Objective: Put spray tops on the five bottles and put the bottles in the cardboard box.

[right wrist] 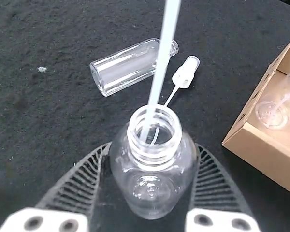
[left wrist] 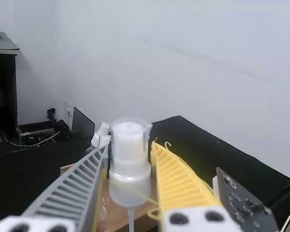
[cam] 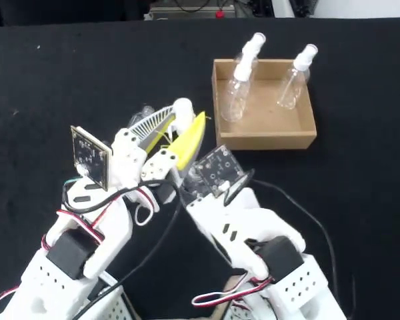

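spray top (left wrist: 129, 164) is being clamped by left end effector (left wrist: 129, 147), bottle (right wrist: 152, 193) by right end effector (right wrist: 152, 150), tube (right wrist: 160, 72) sitting inside bottle neck.

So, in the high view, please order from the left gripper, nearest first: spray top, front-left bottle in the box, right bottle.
1. Spray top: held by the left gripper.
2. Front-left bottle: in the box, left side.
3. Right bottle: box's right side, farthest.
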